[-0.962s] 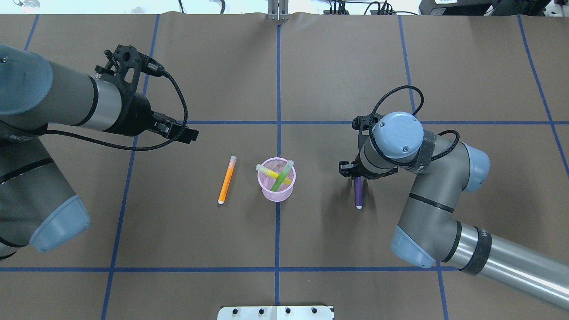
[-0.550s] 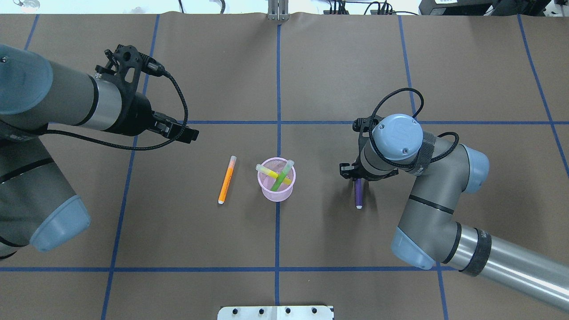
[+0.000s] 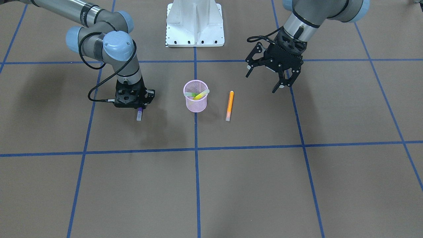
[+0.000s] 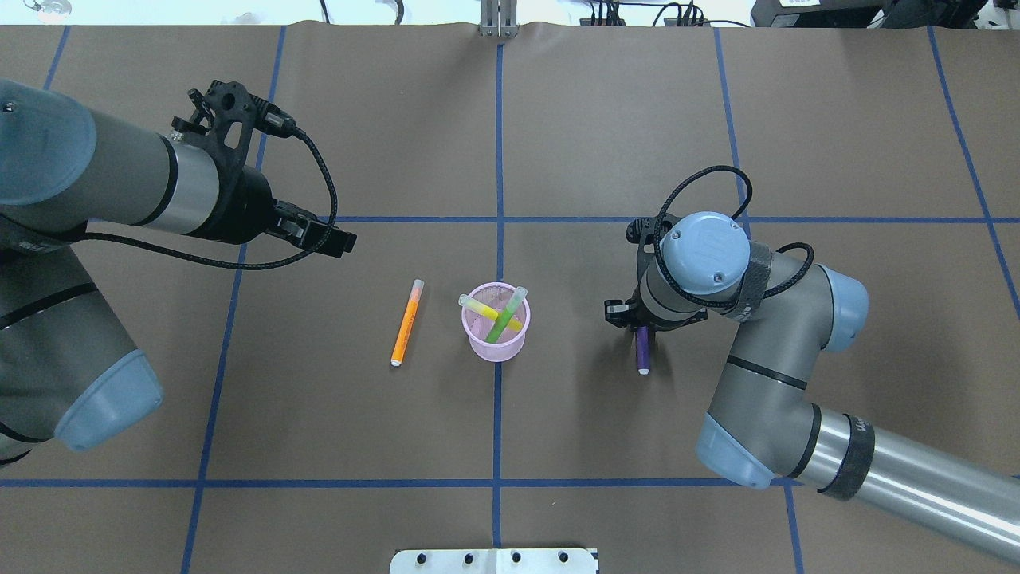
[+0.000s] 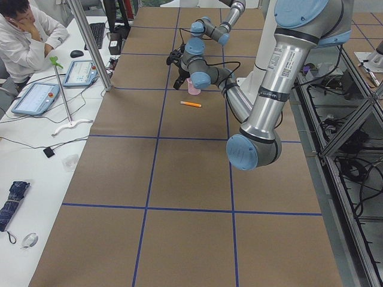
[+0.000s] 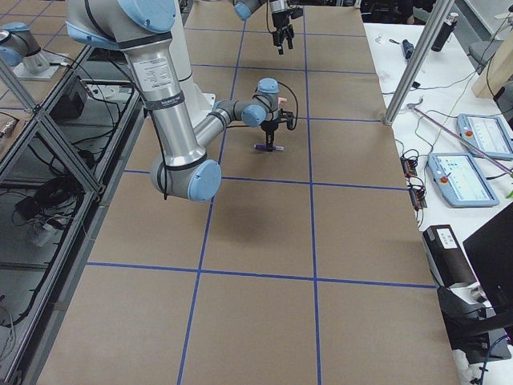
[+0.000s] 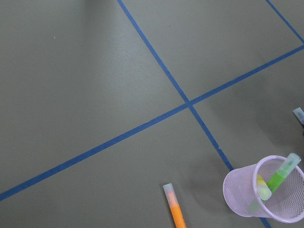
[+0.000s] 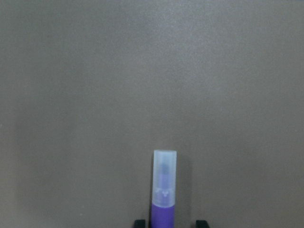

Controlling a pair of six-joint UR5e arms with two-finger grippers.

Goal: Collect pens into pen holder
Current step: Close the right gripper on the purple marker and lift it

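The pink mesh pen holder (image 4: 496, 344) (image 3: 196, 104) (image 7: 244, 199) stands near the table's centre. A green pen (image 4: 504, 319) and a yellow pen (image 4: 478, 306) lean crossed inside it. An orange pen (image 4: 406, 323) (image 3: 229, 105) lies flat on the table beside the holder, on my left arm's side. The purple pen (image 4: 642, 351) (image 3: 139, 114) (image 8: 164, 190) lies flat on the other side. My right gripper (image 3: 140, 107) (image 8: 170, 223) is down over it, closing, with a fingertip on each side of the barrel. My left gripper (image 3: 281, 87) (image 4: 339, 237) hangs open and empty above the table, away from the orange pen.
Brown paper with blue tape lines (image 4: 499, 159) covers the table. The white robot base plate (image 3: 195, 23) sits at the robot's edge. In the exterior left view a person (image 5: 24, 36) sits at a side desk with tablets (image 5: 36, 98).
My right arm has shifted slightly and sunk lower over the purple pen. The left arm, the pen holder and the other pens have not moved.
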